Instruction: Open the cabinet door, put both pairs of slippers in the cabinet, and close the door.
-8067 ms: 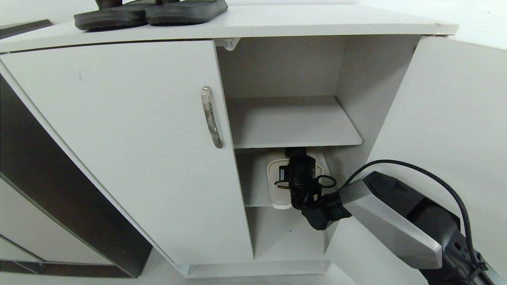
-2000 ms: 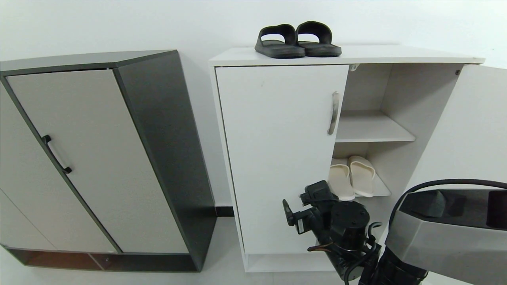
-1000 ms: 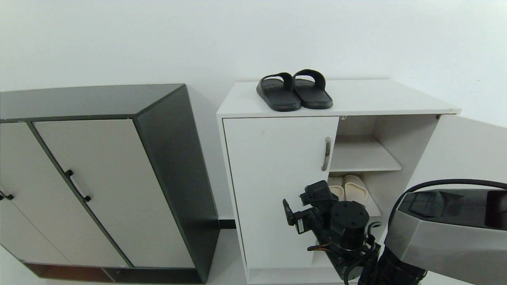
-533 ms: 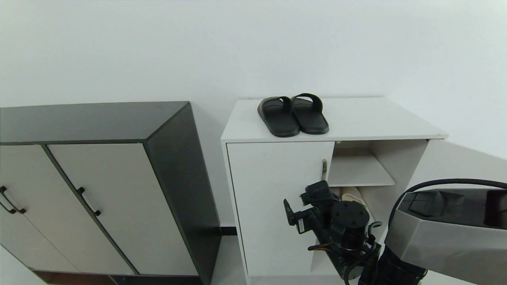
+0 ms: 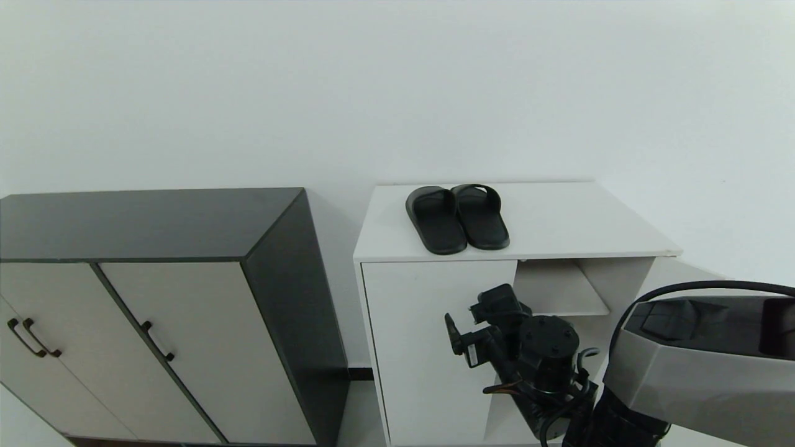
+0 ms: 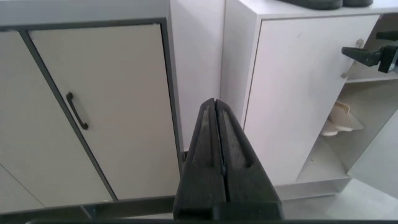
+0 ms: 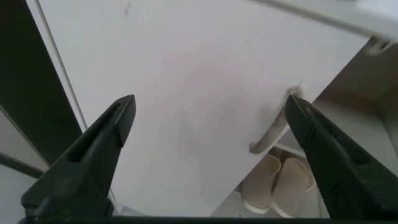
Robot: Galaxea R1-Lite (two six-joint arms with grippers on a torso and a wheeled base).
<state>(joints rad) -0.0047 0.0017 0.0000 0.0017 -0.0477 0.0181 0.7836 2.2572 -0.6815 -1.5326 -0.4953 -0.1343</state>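
Head view puts the black slippers [image 5: 458, 217] atop the cabinet [image 5: 559, 217], above our right tool [image 5: 466, 332].
Their toes point away from it, long axes running front to back. Our right wrist view adds the white slippers [image 7: 278, 183] inside the cabinet, beyond that tool, which is spread wide; our left tool [image 6: 214, 109] is pressed together.

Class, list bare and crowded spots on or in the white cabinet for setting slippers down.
Free: the upper shelf, between closed door and side wall; the cabinet top right of the black slippers. Crowded: below that shelf, where the white slippers lie.
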